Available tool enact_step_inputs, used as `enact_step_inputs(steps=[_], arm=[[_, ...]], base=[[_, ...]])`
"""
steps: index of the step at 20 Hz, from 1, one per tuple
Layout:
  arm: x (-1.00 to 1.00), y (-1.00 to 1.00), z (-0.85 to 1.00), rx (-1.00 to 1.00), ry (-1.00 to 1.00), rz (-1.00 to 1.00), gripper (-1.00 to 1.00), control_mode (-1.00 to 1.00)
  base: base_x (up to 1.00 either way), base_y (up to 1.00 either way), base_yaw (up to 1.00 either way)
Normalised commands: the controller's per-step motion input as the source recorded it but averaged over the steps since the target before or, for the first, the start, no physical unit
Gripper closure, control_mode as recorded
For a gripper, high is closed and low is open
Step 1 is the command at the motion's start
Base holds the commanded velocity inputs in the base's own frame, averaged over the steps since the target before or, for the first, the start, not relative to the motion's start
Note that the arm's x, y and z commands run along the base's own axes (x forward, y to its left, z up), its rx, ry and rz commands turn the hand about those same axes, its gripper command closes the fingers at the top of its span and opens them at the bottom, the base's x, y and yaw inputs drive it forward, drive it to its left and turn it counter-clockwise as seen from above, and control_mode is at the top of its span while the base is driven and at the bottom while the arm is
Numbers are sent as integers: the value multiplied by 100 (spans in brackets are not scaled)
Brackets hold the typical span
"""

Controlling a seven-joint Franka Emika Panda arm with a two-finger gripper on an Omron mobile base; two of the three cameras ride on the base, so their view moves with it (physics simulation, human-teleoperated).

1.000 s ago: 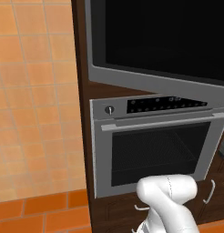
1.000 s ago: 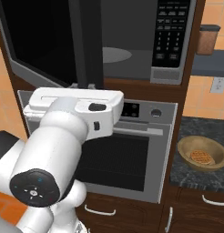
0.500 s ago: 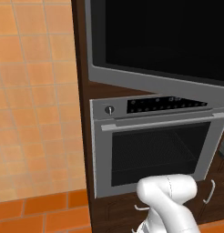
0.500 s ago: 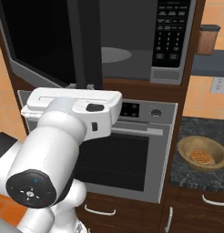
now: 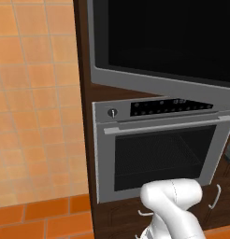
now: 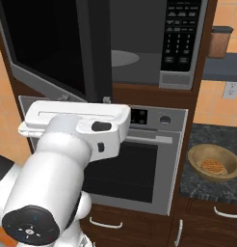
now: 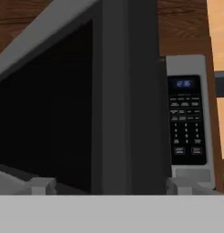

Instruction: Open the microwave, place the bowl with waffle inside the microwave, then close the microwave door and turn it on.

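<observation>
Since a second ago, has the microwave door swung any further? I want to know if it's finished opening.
No. The microwave door stands open at the same angle, its lower edge meeting the oven front at the same spot as before.

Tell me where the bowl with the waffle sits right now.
In the right base view, the bowl with the waffle sits on the dark counter at right, beside the oven and below the microwave's keypad.

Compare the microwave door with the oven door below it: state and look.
The microwave door stands swung open, showing the cavity and its turntable; the oven door is shut flush. The microwave door is plain black glass with a dark bar along its edge; the oven door has a mesh-patterned window. Both have grey metal frames and sit in the same wooden cabinet column.
</observation>
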Motion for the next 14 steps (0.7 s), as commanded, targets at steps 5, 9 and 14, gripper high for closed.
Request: enact_step_inputs(steps=[5,9,14], arm=[[-22,-95,0,9,0,26,-100,-100],[38,-61,-1,13,1,48,-100,-100],[75,3,-16,2,2,39,-100,-100]], base=[[0,0,0],[0,0,0],[0,0,0]])
